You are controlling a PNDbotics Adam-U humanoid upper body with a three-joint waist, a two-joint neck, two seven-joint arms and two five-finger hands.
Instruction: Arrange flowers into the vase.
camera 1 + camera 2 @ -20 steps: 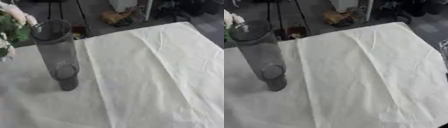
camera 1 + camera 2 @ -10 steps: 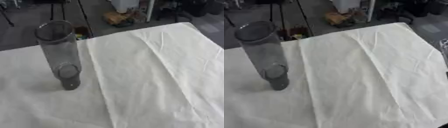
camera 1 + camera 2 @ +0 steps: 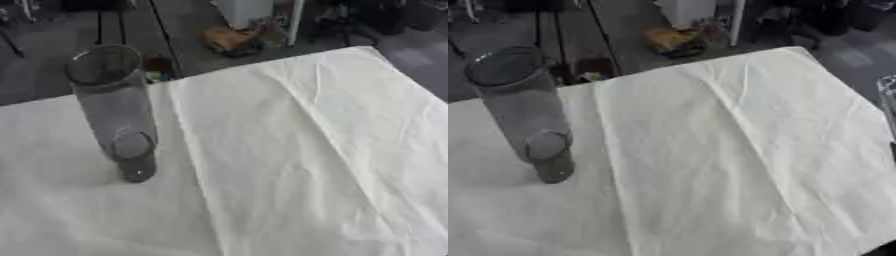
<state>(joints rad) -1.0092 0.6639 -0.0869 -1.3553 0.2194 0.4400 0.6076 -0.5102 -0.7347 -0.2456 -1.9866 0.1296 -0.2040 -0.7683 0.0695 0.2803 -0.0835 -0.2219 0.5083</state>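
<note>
The table (image 3: 297, 150) is covered by a pale cream cloth with long creases running from the far edge toward the near one, and it fills nearly the whole scene. Its far edge slants from low on the left up to a corner at the upper right; beyond that edge lies a dark grey floor (image 3: 52, 75) with chair or stand legs, a white upright object and a brownish-yellow heap (image 3: 229, 39) near it. In the right eye view the right edge of the cloth falls away along the right side, and a pale, glassy shape (image 3: 888, 95) shows just past it, too blurred to identify.

Everything right of the central fold is bare cloth, a broad open stretch reaching to the far and right edges.

The tall clear glass cylinder vase (image 3: 112, 107) stands upright on the left part of the table, close to the far edge, its open round mouth at the top and its thick base resting on the cloth. Nothing is inside it, and no flowers show in either view.

No robot hand is in sight, so I cannot tell whether either is spread or closed
</note>
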